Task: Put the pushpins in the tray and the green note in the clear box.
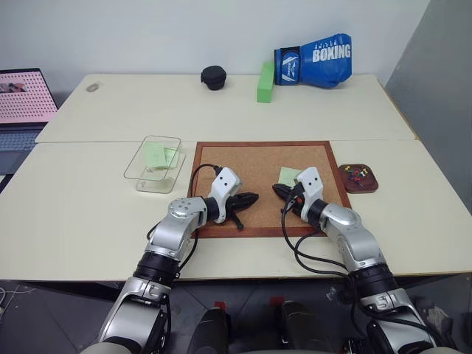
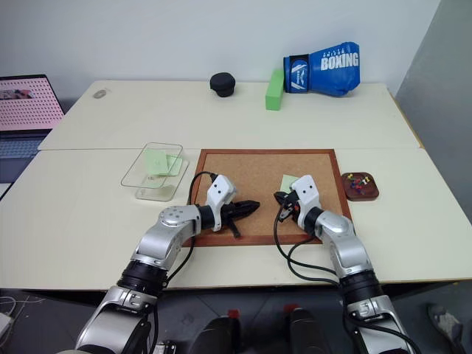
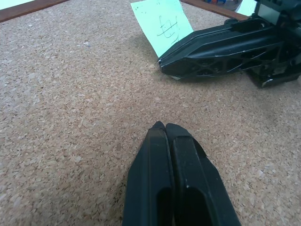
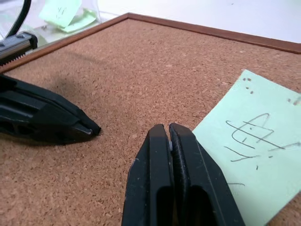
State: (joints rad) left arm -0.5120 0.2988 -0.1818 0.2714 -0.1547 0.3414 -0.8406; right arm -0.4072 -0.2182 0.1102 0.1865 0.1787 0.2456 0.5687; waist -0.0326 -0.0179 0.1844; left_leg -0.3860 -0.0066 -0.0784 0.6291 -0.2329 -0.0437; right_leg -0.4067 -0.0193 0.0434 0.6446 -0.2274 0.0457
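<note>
The green note is tilted up off the corkboard, with scribbles on it. My right gripper is shut, its tips low over the cork at the note's near-left edge; something small and pale shows between its fingers. My left gripper is shut and empty, pointing across the cork at the right gripper's fingers. Right of the board, the tray holds several pushpins. Left of the board, the clear box holds green notes.
At the table's back stand a blue boxing glove, a bright green foam block and a small black object. A laptop sits off the left edge. Black cables loop from both wrists over the board's near frame.
</note>
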